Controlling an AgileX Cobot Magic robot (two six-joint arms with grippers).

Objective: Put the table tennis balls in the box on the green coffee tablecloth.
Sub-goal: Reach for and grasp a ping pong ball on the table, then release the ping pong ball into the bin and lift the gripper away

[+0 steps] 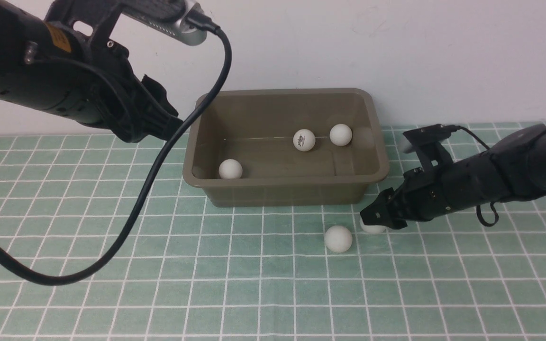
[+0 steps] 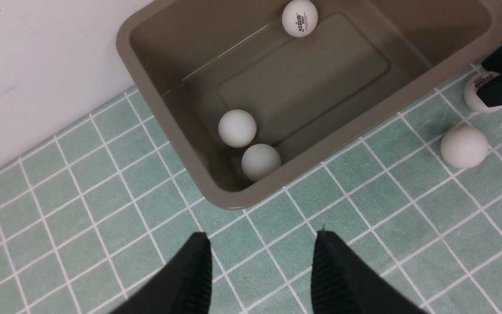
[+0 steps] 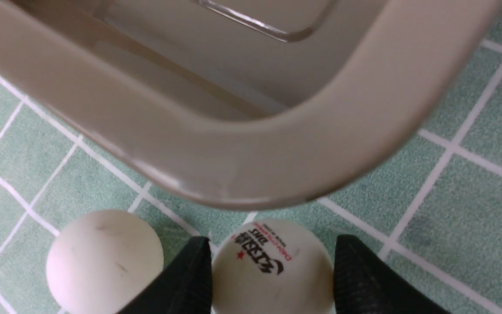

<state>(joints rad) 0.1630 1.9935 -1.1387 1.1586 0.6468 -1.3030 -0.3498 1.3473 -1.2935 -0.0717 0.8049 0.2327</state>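
The right pincer [image 3: 275,244] is down on the green coffee tablecloth [image 1: 254,284], clenched lightly around a printed ball [image 3: 273,279]. One black finger [image 3: 190,279] presses each side of the ball, which rests on the cloth. This ball lies just off the near right corner of the box [image 1: 282,192]. Its print, seen upside down in the right wrist view, shows a small red star, bold black Chinese characters and the letters DHS. A line of tiny red type beneath is too small to read. A plain ball [image 3: 103,261] lies just beside it on the robot's left, with one pincer finger between the two. The left pincer [image 2: 262,266] hangs above the cloth near the box's left end, its fingers standing well apart with only cloth between them, gripping nothing. The olive-brown box stands on the pale green, white-gridded cloth, against a white wall [image 1: 396,42]. Other table tennis balls [image 1: 341,135] lie inside it: two side by side towards the back, one of them bearing a dark logo too small to read, and two close together in the near left corner. The front view shows only one of the corner pair. A yellow label [image 1: 59,38] on the left arm cannot be read, and a black cable [image 1: 159,180] loops down from that arm.
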